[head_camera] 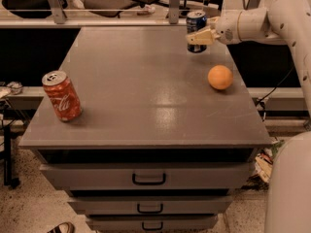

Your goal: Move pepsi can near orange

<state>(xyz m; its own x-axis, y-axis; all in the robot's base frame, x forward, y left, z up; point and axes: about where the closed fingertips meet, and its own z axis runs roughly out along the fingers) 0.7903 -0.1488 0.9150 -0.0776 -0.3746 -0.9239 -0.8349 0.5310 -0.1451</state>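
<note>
Clamping the pepsi can (196,22), a dark blue metal cylinder with white markings and a silver top, the cream-coloured fingers (203,35) of the two-finger gripper (195,37) are closed across its lower half; the can is held upright at the far end of the table (136,72), a grey flat-topped cabinet, toward the right of the view; whether the can base touches the surface cannot be told. The white rounded arm (272,18) runs from the gripper to the right border of the view, then bends downward. The orange (220,77), a round matte orange fruit, rests on the table top nearer the camera than the can and slightly to its right, close to the table's right edge; can and fruit are near but apart. The Coca-Cola can (61,95), a red metal cylinder with white script, stands slightly tilted near the left edge, well apart from both. Three grey drawers (97,176) with dark handles occupy the cabinet front.
</note>
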